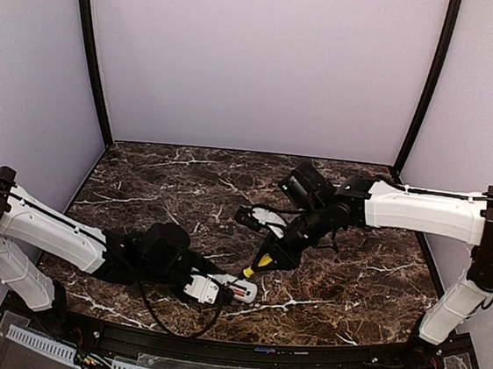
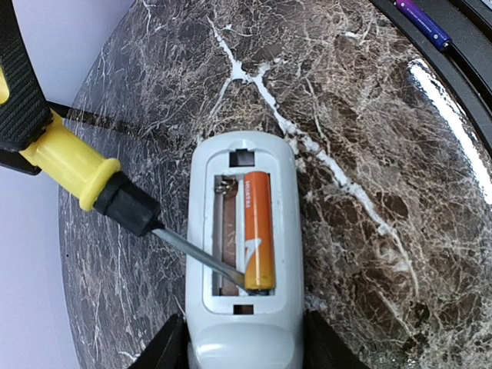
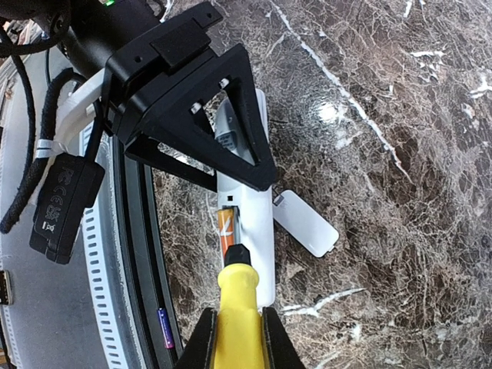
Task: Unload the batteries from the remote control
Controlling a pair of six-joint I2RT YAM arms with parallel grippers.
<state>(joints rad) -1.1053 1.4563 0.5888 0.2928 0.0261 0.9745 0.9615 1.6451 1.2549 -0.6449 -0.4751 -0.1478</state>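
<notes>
Orange battery (image 2: 259, 231) sits in remote control (image 2: 242, 150) recess, lower centre of left wrist view. Left end effector (image 2: 242, 355) clamps the remote; right end effector (image 3: 238, 338) closed on yellow screwdriver (image 3: 240, 296). Cell likely light, slick: lever its end.

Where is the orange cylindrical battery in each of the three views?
Top external: orange cylindrical battery low centre, in the slim white plastic remote control.
Left wrist: battery centre, right slot.
Right wrist: battery centre-left, above the handle.
Shared landmark: yellow-handled screwdriver pointing at it.
</notes>
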